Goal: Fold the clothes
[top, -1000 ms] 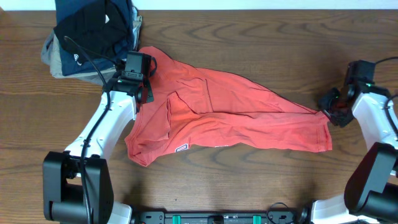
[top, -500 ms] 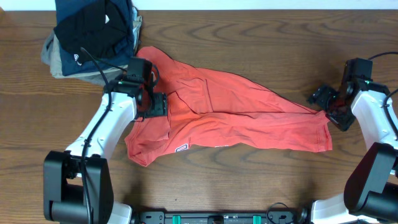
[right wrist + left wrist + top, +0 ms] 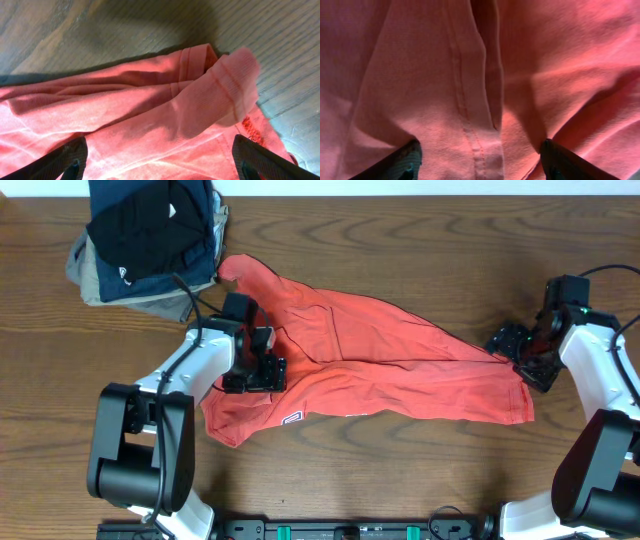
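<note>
The salmon-red T-shirt (image 3: pixel 380 370) lies crumpled across the middle of the table, one end by the clothes stack and the other at the right. My left gripper (image 3: pixel 254 370) is open, pressed down over a seamed fold of the shirt's left part; the seam fills the left wrist view (image 3: pixel 470 115). My right gripper (image 3: pixel 522 355) is open over the shirt's right edge, where a folded hem (image 3: pixel 225 85) shows between its spread fingers. The chest lettering is mostly hidden; a small white-outlined patch (image 3: pixel 292 418) shows near the front edge.
A stack of folded black, navy and grey-khaki garments (image 3: pixel 150 235) sits at the back left, close to the shirt's upper-left tip. The brown wooden table (image 3: pixel 400 470) surrounds the shirt. Arm cables run beside the stack and at the far right.
My left gripper has moved from the shirt's upper-left edge down and right onto the cloth. My right gripper has shifted slightly left and turned toward the shirt's right edge.
</note>
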